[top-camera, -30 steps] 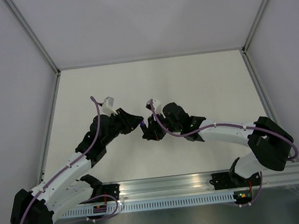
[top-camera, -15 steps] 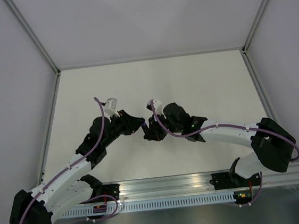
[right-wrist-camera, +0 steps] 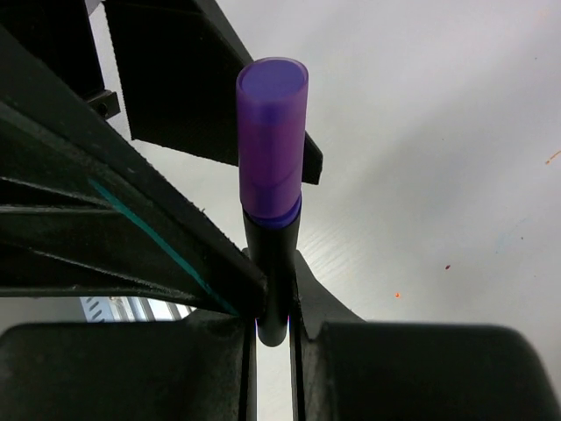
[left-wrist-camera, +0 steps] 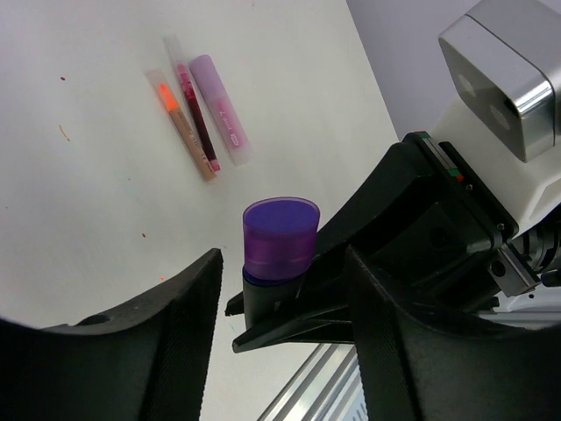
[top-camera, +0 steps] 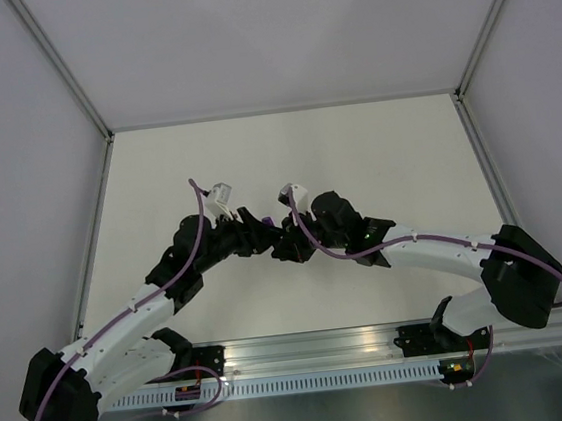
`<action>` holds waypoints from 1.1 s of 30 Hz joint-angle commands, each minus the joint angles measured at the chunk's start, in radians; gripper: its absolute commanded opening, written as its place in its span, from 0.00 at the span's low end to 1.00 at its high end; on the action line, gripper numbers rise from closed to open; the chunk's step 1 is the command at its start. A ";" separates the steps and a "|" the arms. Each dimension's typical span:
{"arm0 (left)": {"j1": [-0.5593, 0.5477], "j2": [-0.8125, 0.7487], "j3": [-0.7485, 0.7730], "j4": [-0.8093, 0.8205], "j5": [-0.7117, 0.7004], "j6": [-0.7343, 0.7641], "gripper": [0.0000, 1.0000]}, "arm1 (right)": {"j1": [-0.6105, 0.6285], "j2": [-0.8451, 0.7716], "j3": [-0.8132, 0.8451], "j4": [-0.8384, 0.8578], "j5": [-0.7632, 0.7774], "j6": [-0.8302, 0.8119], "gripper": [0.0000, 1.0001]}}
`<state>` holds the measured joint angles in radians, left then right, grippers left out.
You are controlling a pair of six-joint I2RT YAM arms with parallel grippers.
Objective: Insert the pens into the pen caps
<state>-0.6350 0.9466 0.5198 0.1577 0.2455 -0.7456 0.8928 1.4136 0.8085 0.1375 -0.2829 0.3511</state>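
My right gripper [right-wrist-camera: 279, 282] is shut on the dark navy-purple pen [right-wrist-camera: 275, 241] and holds it above the table. A purple cap [right-wrist-camera: 272, 132] sits on the pen's tip. In the left wrist view the capped pen [left-wrist-camera: 280, 237] stands between the fingers of my left gripper [left-wrist-camera: 282, 267]. Those jaws are wide apart and do not touch it. In the top view both grippers meet at mid-table, left [top-camera: 260, 235] and right [top-camera: 284, 242]. The slim pink-red pen [left-wrist-camera: 195, 110] lies on the table beside a pale pink-lilac pen [left-wrist-camera: 220, 110].
An orange-tipped tan stick [left-wrist-camera: 181, 123] lies next to the pink-red pen. The white table [top-camera: 375, 150] is walled by grey panels. An aluminium rail [top-camera: 316, 353] runs along the near edge by the arm bases.
My left arm has moved right toward the right gripper. Its fingers now straddle the capped pen tip. The right arm has shifted only slightly.
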 commanded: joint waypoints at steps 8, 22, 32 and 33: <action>-0.017 -0.120 0.085 -0.050 0.086 0.094 0.77 | -0.005 -0.080 0.003 0.128 -0.157 0.017 0.00; -0.017 -0.239 0.148 -0.073 0.198 0.163 0.87 | -0.002 -0.150 -0.034 0.284 -0.412 0.092 0.00; -0.017 -0.258 0.175 -0.079 0.195 0.196 0.79 | 0.015 -0.133 -0.034 0.335 -0.487 0.111 0.00; -0.017 -0.255 0.178 -0.080 0.193 0.196 0.78 | 0.018 -0.131 -0.031 0.336 -0.493 0.111 0.00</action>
<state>-0.6476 0.6922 0.6460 0.0761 0.4129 -0.5987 0.9016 1.2873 0.7746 0.4046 -0.7174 0.4576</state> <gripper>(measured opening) 0.792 0.147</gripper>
